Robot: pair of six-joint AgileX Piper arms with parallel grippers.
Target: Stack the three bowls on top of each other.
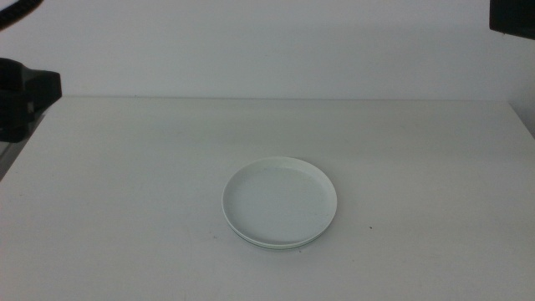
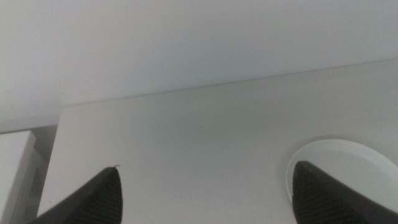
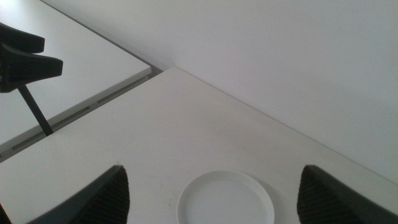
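At the centre of the middle view, slightly below the midline, the stack of bowls (image 1: 280, 203) sits on the white tabletop (image 1: 125, 184). The white bowl (image 1: 279, 197) is on top, and beneath its lower edge a thin mint green rim (image 1: 276, 245) peeks out; whether a grey bowl lies in the stack cannot be told from here. Neither gripper reaches far into this view. Only dark parts of the rig show, at the left edge and in the upper right corner.

In the left wrist view, the left gripper (image 2: 208, 196) hangs above the tabletop with its two dark jaws spread wide and nothing between them. The white bowl (image 2: 348, 163) lies at the lower right of the frame, partly hidden behind one jaw, and it is not touched.

In the right wrist view, the right gripper (image 3: 214, 193) is likewise wide open and empty, its jaws rising at the lower left and lower right of the frame. The white bowl (image 3: 225, 198) lies at the bottom centre between them, resting on the tabletop well below them. The left gripper (image 3: 25, 68) shows at the upper left of the frame, beyond the tabletop's edge.
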